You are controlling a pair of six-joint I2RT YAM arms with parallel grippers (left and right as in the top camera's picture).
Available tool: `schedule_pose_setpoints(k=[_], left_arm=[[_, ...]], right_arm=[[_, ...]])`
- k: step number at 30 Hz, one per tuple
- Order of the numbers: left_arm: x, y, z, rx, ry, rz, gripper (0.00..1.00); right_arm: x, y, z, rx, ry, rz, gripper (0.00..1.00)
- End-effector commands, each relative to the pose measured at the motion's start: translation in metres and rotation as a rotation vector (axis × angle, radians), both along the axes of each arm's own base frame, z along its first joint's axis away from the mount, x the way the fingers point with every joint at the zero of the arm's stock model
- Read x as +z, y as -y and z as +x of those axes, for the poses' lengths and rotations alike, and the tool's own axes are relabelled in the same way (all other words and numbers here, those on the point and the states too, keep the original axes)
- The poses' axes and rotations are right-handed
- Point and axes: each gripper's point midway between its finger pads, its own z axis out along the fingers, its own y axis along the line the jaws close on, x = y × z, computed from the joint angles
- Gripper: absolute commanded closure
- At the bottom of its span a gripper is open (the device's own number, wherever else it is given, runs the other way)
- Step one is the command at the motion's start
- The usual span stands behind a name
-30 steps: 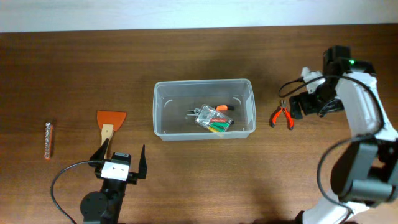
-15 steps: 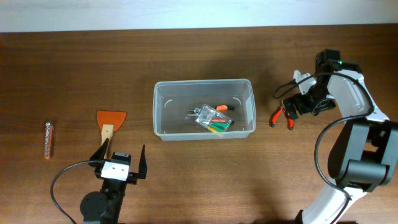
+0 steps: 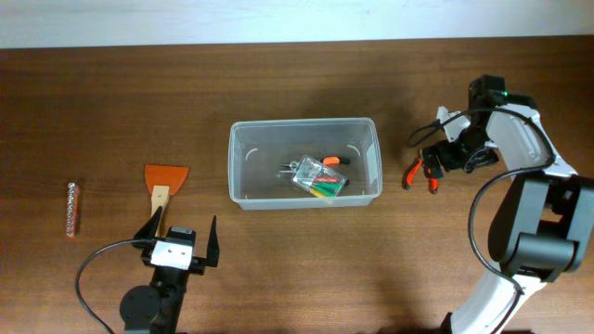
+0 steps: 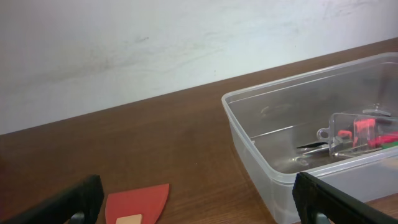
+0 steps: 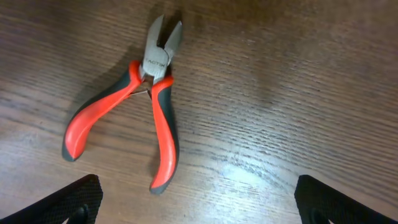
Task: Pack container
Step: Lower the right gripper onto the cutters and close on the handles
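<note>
The container (image 3: 303, 122), a clear plastic tub, stands mid-table and holds a small clear case of coloured bits (image 3: 318, 178) and an orange-and-black tool (image 3: 332, 160). To the right of the tub, red-handled pliers (image 3: 411, 173) lie on the wood. My right gripper (image 3: 424, 156) hovers open just over them. In the right wrist view the pliers (image 5: 134, 106) lie ahead of my right gripper (image 5: 199, 208), left of centre. My left gripper (image 3: 181, 230) stands open near the front edge, just in front of an orange scraper (image 3: 165, 179). The left wrist view shows the scraper (image 4: 138, 200), the container (image 4: 245, 134) and my left gripper (image 4: 199, 205).
A thin reddish strip of small metal pieces (image 3: 72, 208) lies at the far left. The right arm's cable (image 3: 436, 125) loops above the pliers. A pale wall (image 4: 186, 37) runs behind the table's far edge.
The right arm swung in and lowered its gripper toward the pliers, then nearly stopped. The left arm and all objects stayed still.
</note>
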Motion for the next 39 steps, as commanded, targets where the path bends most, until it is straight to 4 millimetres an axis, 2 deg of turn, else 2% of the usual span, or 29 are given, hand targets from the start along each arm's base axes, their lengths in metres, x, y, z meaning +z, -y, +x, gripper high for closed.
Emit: schedule_pose_setpoints(k=[1, 12, 17, 30, 39], left_arm=[[-0.001, 0.0, 0.0, 0.0, 0.001, 0.012, 0.01], [-0.001, 0.0, 0.0, 0.0, 0.001, 0.012, 0.01], [-0.001, 0.0, 0.0, 0.0, 0.001, 0.012, 0.01], [-0.001, 0.0, 0.0, 0.0, 0.001, 0.012, 0.01], [-0.001, 0.0, 0.0, 0.0, 0.001, 0.012, 0.01]], right_arm=[[-0.013, -0.005, -0.002, -0.013, -0.033, 0.02, 0.01], [-0.015, -0.012, 0.016, 0.05, 0.029, -0.009, 0.01], [-0.016, -0.01, 0.016, 0.05, 0.026, -0.02, 0.01], [-0.037, -0.011, 0.01, 0.049, -0.029, -0.009, 0.01], [-0.038, -0.007, 0.01, 0.047, -0.03, -0.025, 0.01]])
